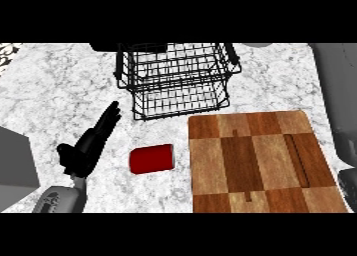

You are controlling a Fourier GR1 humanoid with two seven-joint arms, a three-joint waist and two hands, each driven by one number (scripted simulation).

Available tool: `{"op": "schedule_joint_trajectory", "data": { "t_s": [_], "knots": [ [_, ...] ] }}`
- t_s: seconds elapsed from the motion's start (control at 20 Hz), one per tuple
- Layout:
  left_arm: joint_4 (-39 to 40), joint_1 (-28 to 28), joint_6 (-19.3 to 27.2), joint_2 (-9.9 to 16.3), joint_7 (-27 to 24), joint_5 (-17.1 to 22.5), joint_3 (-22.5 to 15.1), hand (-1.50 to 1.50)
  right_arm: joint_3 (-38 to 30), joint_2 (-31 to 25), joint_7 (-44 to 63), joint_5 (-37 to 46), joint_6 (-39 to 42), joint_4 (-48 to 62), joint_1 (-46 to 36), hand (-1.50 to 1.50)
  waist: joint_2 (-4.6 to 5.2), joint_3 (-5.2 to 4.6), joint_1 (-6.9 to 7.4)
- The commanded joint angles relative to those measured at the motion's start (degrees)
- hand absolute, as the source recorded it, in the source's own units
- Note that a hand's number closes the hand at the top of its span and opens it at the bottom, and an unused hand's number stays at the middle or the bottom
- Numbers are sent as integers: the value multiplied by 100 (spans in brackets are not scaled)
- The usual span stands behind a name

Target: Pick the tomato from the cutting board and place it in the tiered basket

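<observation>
The red, blocky can point(151, 159) lies on the white marbled counter point(55, 95), just left of the checkered wooden cutting board point(258, 160) and apart from its edge; it is not on the board. The black wire tiered basket point(177, 80) stands beyond both, near the far edge of the counter, its 2 mesh tiers visible from above with nothing seen inside. The left hand point(89, 145) hovers left of the can, fingers straight and stretched toward the basket, thumb sticking out to the left, holding nothing and not touching the can. Its grey forearm point(59, 200) enters from the lower edge. At the far right edge only a grey part of the right arm point(354, 185) shows; the right hand itself is out of view.
</observation>
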Motion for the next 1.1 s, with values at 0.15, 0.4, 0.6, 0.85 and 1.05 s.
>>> {"op": "schedule_joint_trajectory", "data": {
  "t_s": [0.15, 0.4, 0.6, 0.85, 1.05],
  "knots": [
    [6, -249, 97, -214, 131, -76, -79, 0, 364, 788, -127, 473, -677, 1408, -857, 150, 47, -1, 96],
    [28, -30, -25, -181, -60, -118, -116, 0, 145, 893, -569, 428, -874, 2363, -1228, 150, 44, 0, 96],
    [31, 43, -168, -7, -148, -61, 29, 0, 165, 1210, -639, 514, -1197, 2689, -1443, 150, 29, 0, 76],
    [113, -255, 5, -203, 20, -97, 48, 0, -32, 1370, -1007, 288, -1279, 3125, -1408, 150, 34, 2, 40],
    [176, -151, -207, -32, -132, -74, 97, 0, -273, 1393, -765, -117, -1196, 3497, -1721, 150, 52, -1, 95]
  ]
}}
